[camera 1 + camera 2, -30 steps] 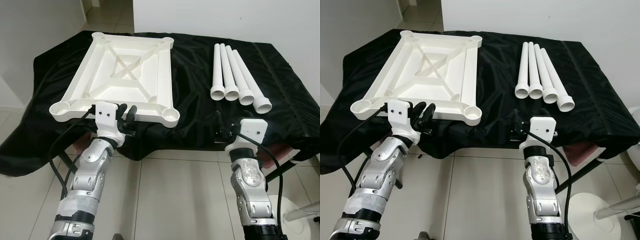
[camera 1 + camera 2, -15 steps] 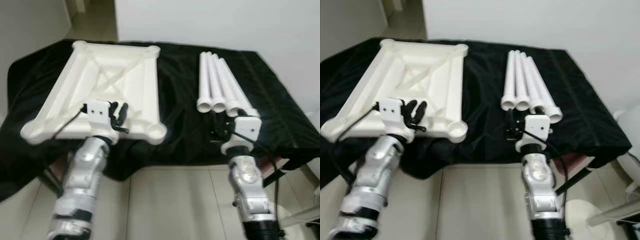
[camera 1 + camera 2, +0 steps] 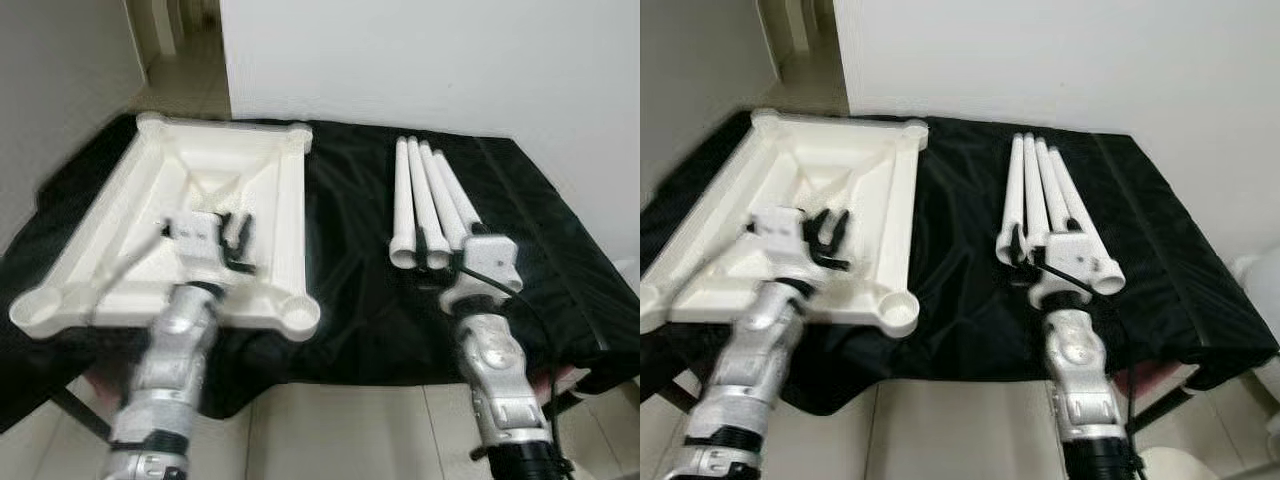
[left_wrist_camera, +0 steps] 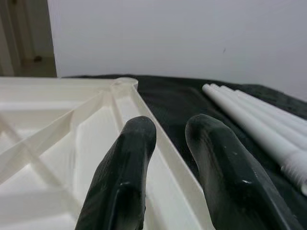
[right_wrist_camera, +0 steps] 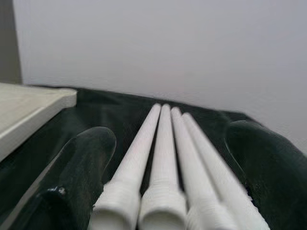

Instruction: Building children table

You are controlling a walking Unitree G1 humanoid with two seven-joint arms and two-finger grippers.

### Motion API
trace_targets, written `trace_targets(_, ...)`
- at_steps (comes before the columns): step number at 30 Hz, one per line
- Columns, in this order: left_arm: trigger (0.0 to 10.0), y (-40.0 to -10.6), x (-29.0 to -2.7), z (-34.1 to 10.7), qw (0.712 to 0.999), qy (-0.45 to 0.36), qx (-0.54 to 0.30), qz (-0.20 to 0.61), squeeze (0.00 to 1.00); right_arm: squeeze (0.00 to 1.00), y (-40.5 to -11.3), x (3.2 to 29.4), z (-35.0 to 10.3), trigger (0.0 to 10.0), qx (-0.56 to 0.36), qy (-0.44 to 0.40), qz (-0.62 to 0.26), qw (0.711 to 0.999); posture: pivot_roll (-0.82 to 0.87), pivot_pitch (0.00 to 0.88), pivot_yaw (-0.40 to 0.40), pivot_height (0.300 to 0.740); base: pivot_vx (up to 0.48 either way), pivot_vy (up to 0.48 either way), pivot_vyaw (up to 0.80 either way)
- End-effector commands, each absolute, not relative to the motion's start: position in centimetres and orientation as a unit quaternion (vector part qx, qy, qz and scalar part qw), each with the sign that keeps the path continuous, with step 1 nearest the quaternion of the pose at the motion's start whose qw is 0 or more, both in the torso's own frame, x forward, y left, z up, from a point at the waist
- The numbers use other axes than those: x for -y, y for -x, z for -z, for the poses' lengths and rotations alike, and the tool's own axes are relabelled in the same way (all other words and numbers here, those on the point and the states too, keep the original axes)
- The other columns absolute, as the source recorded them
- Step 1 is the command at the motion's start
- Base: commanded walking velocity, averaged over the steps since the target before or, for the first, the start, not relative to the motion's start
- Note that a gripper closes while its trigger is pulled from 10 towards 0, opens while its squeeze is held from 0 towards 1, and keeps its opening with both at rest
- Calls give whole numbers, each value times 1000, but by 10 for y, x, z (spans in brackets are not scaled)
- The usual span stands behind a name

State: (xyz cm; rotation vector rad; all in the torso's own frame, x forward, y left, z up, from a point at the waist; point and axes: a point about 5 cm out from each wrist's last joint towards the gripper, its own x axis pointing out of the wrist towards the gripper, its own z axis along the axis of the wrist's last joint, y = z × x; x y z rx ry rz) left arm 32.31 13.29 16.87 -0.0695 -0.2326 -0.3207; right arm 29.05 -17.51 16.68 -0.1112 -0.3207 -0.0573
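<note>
The white tabletop (image 3: 190, 230) lies upside down on the left part of the surface (image 3: 350, 290), ribs and corner sockets facing up, on a black cloth (image 3: 540, 270). To its right the four white legs (image 3: 425, 200) lie side by side, touching, their threaded ends toward the robot and well apart from the tabletop.

A second ago both grippers hung at the near edge of the surface, short of the parts. Now each has come forward over its own part, and the whole scene sits lower and nearer in the head views, so the robot has also stepped or leaned in.

The left gripper (image 3: 238, 240) hovers over the underside of the tabletop near its right rim; in the left wrist view its fingers (image 4: 129, 163) are parted by a narrow gap and hold nothing.

The right gripper (image 5: 168, 158) has reached the near ends of the legs. Its fingers (image 5: 76, 163) are spread wide, one on each side of the bundle, released and not yet closed on any leg.

My reading is that the approach is finished and the assembly itself has not begun: no leg stands in a socket. The next step is probably to close on one leg and carry it to a corner socket (image 3: 298, 315), while the left gripper steadies the tabletop.
</note>
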Motion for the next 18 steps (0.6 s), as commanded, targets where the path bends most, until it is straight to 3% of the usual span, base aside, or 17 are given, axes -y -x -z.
trace_targets(1,10000,-323,-139,-168,982,26,113,149,0,0,-291,171,-167,10000,162,53,19,985,64,37,-60,740,259,0,0)
trace_targets(10,10000,-323,-133,-169,980,40,110,164,0,0,-295,174,-161,10000,139,53,12,989,44,39,-43,740,57,0,0)
trace_targets(18,10000,-315,-106,-183,955,49,99,275,0,0,-318,197,-154,10000,86,46,48,994,29,53,-19,740,0,0,0)
